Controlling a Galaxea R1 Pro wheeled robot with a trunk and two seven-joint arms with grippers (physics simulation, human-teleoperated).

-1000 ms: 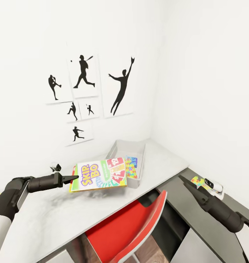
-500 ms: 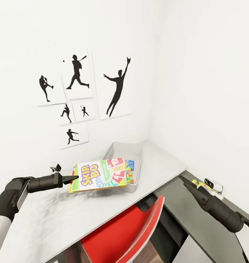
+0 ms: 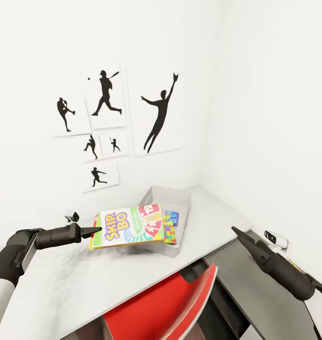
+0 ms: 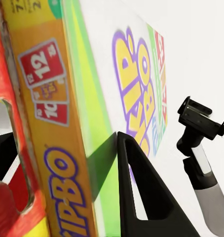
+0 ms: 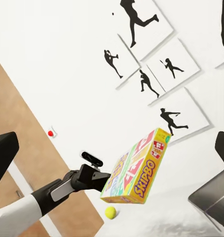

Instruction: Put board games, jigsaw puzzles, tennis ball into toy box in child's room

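— Left gripper (image 3: 95, 230)?
— Clamped on the near edge of the Skip-Bo board game (image 3: 128, 226), held tilted in the air above the table (image 3: 61, 278), far end reaching over the toy box (image 3: 176, 196).
— In the toy box?
— A jigsaw puzzle (image 3: 169, 227), lying beside the held game's far end.
— Right gripper (image 3: 237, 232)?
— Raised over the table's edge, well apart from the box, carrying nothing; fingers look wide apart.
— Tennis ball (image 5: 110, 212)?
— On the table, below the held game, seen from the right wrist.
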